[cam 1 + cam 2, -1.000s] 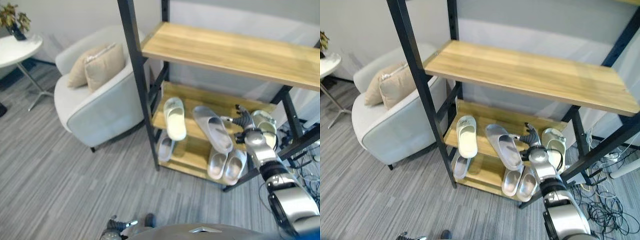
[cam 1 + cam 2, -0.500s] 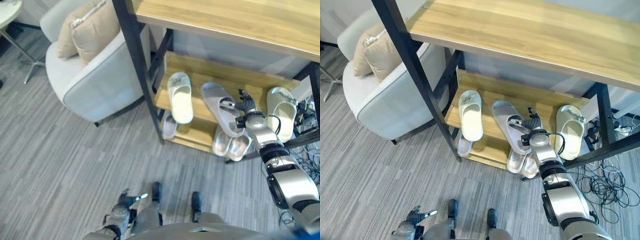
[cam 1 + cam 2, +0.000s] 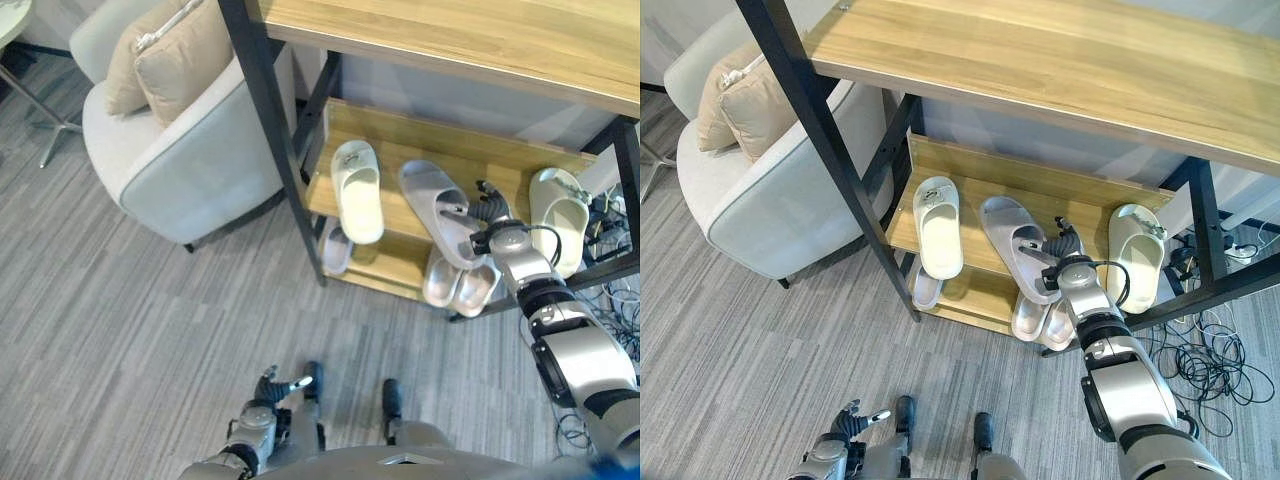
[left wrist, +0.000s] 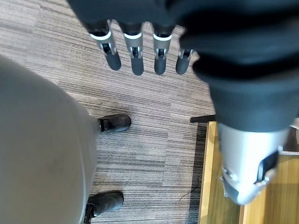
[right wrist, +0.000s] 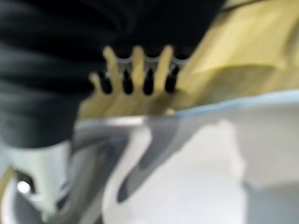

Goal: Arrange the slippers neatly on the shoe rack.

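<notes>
Three slippers on the middle shelf
We are holding our right hand against the grey slipper, grip unclear, between two cream slippers; our left hand is hanging relaxed.

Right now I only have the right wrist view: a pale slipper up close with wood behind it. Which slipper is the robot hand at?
Observer: The right robot hand is at the grey slipper, in the middle of the rack's middle shelf.
Operator: Is that slipper lying straight?
Observer: No, it lies slanted across the shelf, while the white slipper to its left points nearly straight out.
Operator: What's on its other side?
Observer: One pale slipper lies at the right end of the same shelf.
</notes>
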